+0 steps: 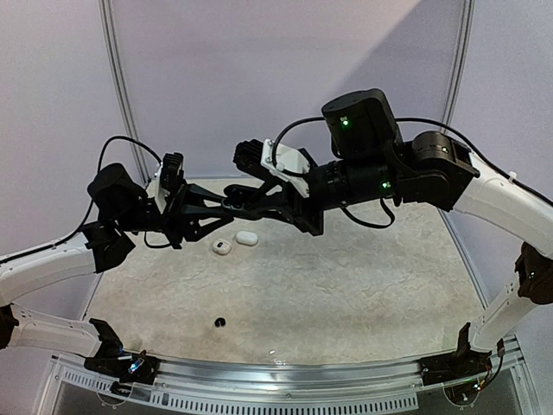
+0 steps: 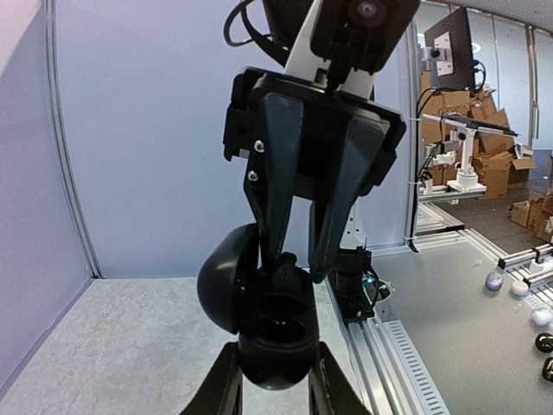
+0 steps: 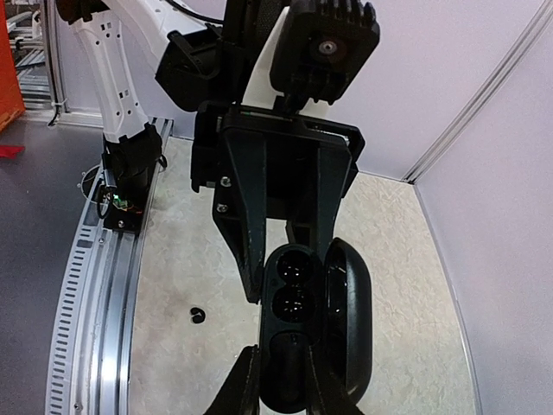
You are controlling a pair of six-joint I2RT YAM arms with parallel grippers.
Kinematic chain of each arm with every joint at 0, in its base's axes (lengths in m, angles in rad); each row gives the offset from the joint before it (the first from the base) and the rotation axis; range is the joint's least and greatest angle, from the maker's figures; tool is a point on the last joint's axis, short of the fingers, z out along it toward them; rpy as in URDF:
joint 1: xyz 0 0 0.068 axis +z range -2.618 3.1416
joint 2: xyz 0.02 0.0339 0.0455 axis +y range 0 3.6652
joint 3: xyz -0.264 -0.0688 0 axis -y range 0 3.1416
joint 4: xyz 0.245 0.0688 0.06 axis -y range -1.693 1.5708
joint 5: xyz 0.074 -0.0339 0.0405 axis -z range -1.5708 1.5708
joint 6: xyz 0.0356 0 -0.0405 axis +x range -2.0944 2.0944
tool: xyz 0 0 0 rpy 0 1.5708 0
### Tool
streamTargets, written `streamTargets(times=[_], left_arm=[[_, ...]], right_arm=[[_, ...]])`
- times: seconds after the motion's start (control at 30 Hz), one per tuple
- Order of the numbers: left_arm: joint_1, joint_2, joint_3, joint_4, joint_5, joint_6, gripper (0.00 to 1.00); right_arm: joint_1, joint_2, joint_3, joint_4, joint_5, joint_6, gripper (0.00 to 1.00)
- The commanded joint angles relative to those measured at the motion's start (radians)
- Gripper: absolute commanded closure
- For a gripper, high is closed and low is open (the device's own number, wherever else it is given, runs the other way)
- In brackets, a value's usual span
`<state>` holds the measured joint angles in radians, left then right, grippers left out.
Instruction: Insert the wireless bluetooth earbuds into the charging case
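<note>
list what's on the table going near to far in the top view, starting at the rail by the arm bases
metal rail → black earbud → round white case, with the oval white case beside it on the right, at much the same depth

Crowded where my two grippers meet, open over the mat below

My left gripper (image 2: pixel 278 367) is clamped on the open charging case (image 3: pixel 292 303). My right gripper (image 2: pixel 302 264) faces it nose to nose, fingers a little apart at the wells, so neither has room straight ahead. The raised lid (image 3: pixel 350 320) walls off one side of the case. Both hang well above the table (image 1: pixel 363 294). Beneath them, near the back, a white case with a dark centre (image 1: pixel 222 246) lies just beside a plain white case (image 1: pixel 247 237). A black earbud (image 1: pixel 219 322) lies alone toward the near edge. The widest free stretch of mat is on my right, and the back wall (image 1: pixel 285 78) closes the far side.
</note>
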<state>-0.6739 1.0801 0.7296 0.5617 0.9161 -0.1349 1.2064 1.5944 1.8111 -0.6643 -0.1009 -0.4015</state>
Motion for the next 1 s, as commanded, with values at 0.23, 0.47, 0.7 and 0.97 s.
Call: streamTargets(times=[0.23,0.47,0.7,0.97], left_arm=[[0.005,-0.017,0.006,-0.044,-0.079,-0.048,1.00],[0.014,-0.038,-0.001,-0.137,-0.254,-0.062,1.00],[0.020,-0.076,0.001,-0.268,-0.557,-0.080,1.00],[0.020,-0.180,0.023,-0.477,-0.868,0.020,1.00]], right_arm=[[0.005,-0.029,-0.013,0.062,0.033,0.022,0.69],[0.003,-0.144,-0.091,0.349,-0.006,0.081,0.58],[-0.162,-0.170,-0.058,0.337,0.313,0.511,0.52],[-0.256,0.000,-0.065,-0.056,0.375,0.955,0.50]])
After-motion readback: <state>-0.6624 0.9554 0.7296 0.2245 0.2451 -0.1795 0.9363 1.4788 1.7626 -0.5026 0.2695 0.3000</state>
